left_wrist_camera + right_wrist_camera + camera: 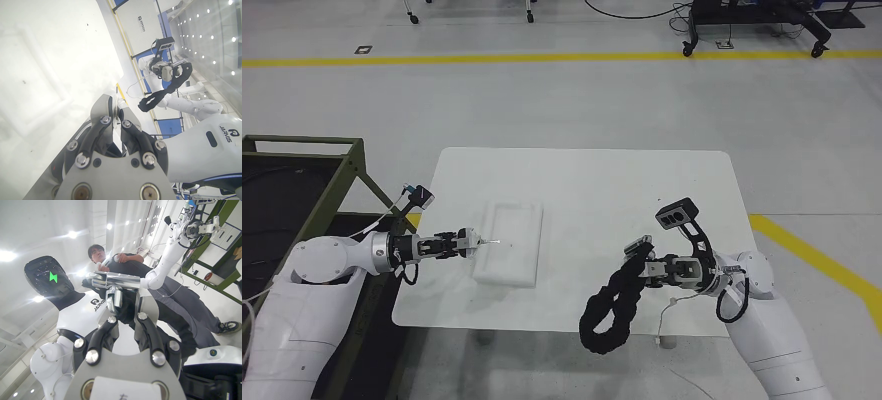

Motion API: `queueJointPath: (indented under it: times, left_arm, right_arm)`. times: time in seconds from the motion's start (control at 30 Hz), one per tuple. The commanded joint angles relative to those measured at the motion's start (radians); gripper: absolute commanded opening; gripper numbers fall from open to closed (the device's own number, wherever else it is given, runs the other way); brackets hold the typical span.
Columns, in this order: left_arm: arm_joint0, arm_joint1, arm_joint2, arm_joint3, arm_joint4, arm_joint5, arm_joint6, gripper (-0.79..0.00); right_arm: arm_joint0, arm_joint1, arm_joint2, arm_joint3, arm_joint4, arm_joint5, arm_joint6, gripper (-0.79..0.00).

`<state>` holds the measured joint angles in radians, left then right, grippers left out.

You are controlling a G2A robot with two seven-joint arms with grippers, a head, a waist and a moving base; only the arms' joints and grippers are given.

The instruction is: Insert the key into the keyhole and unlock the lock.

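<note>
A small silver key (492, 241) sticks out of my left gripper (470, 242), which is shut on it over the left part of the white table (642, 190), pointing right. In the left wrist view the key (116, 102) is pinched flat between the fingertips of that gripper (115, 108). My right gripper (640, 262) hangs over the table's front right, shut on a chrome lock (638, 246) whose black sleeved chain (607, 310) droops past the table's front edge. Its wrist view has the lock body (115, 280) crosswise above the gripper (124, 311). Key and lock are well apart.
A flat white tray (512, 243) lies on the table under the key tip. A dark green frame (312, 170) stands off the table's left side. The table's back edge and right side are bare.
</note>
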<state>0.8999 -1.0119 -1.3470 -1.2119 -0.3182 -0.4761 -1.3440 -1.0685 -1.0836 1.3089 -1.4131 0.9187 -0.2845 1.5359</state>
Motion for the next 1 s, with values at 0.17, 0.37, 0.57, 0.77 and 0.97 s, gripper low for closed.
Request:
queueJointPath:
  times: [0.17,0.37,0.57,0.77,0.97]
  left_arm:
    - [0.0,0.0,0.0,0.0,0.0,0.0,0.0,-0.785]
    - [0.0,0.0,0.0,0.0,0.0,0.0,0.0,-0.785]
    - [0.0,0.0,0.0,0.0,0.0,0.0,0.0,-0.785]
    - [0.0,0.0,0.0,0.0,0.0,0.0,0.0,-0.785]
    - [0.0,0.0,0.0,0.0,0.0,0.0,0.0,-0.785]
  right_arm:
    - [0.0,0.0,0.0,0.0,0.002,0.0,0.0,-0.785]
    - [-0.003,-0.002,-0.001,-0.013,0.02,-0.001,-0.016,-0.785]
    - [-0.055,-0.048,-0.13,-0.095,0.368,0.014,-0.003,-0.785]
    - [-0.053,-0.113,-0.309,-0.115,0.625,0.003,0.0,-0.785]
    - [-0.027,-0.173,-0.428,-0.064,0.744,-0.033,-0.048,-0.785]
